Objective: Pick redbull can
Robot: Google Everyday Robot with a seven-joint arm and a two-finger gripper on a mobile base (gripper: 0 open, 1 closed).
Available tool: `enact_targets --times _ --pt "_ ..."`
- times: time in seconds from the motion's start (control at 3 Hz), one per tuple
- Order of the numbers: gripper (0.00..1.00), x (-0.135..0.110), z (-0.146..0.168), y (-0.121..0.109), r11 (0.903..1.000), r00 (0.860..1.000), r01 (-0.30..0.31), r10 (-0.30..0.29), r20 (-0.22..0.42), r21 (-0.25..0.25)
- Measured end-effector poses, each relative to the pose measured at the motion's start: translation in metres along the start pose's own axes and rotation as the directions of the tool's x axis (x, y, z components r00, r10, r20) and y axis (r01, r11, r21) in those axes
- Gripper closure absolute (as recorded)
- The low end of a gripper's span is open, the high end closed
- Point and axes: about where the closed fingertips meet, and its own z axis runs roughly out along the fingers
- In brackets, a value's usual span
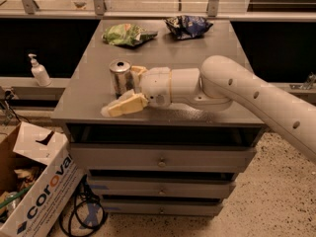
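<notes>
The redbull can [120, 77] stands upright on the grey cabinet top [197, 43], near its front left. It is silver with an open pull-tab top. My gripper [122, 90] reaches in from the right on a white arm and is open. Its cream fingers straddle the can: one fingertip [121, 106] lies in front of the can near the table's front edge, the other sits behind the can's right side. The can is between the fingers and stands on the table.
A green snack bag [127, 34] and a dark blue snack bag [188, 25] lie at the back of the cabinet top. A soap dispenser [38, 70] stands on a ledge to the left. A cardboard box [34, 191] and cables sit on the floor at lower left.
</notes>
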Motion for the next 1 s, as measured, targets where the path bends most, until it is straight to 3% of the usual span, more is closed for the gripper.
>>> enact_targets --times 0.67,1.0 --pt "0.64 -0.003 0.014 -0.001 0.9999 0.999 -0.001 0.001 0.032 -0.012" --pt "0.87 -0.023 0.007 -0.012 1.0000 0.999 -0.004 0.003 0.053 0.006"
